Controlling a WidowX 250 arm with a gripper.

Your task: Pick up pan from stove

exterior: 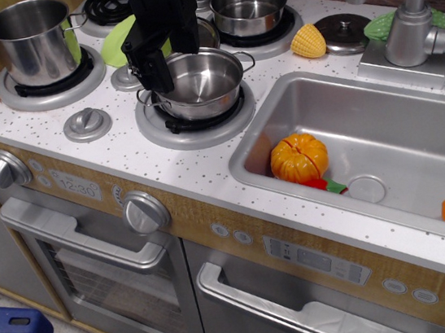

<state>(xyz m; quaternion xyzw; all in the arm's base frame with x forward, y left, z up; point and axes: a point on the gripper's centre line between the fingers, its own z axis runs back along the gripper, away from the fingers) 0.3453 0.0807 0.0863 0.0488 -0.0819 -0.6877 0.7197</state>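
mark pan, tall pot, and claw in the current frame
pan [204, 78]: only camera view, point on the shiny inside bottom.
tall pot [33, 52]: only camera view, point on the outer steel wall.
claw [162, 69]: only camera view, point between the black fingertips at the pan's left rim.

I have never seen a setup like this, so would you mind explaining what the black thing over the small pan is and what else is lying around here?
This single picture looks down from the front at a toy kitchen. The black thing is the robot arm's claw, lowered at the left rim of the small steel pan on the front burner of the stove. I cannot tell whether it grips the rim. Behind stand a taller pot and a long-handled saucepan. To the right, the sink holds an orange toy pumpkin; toy corn lies near the faucet.
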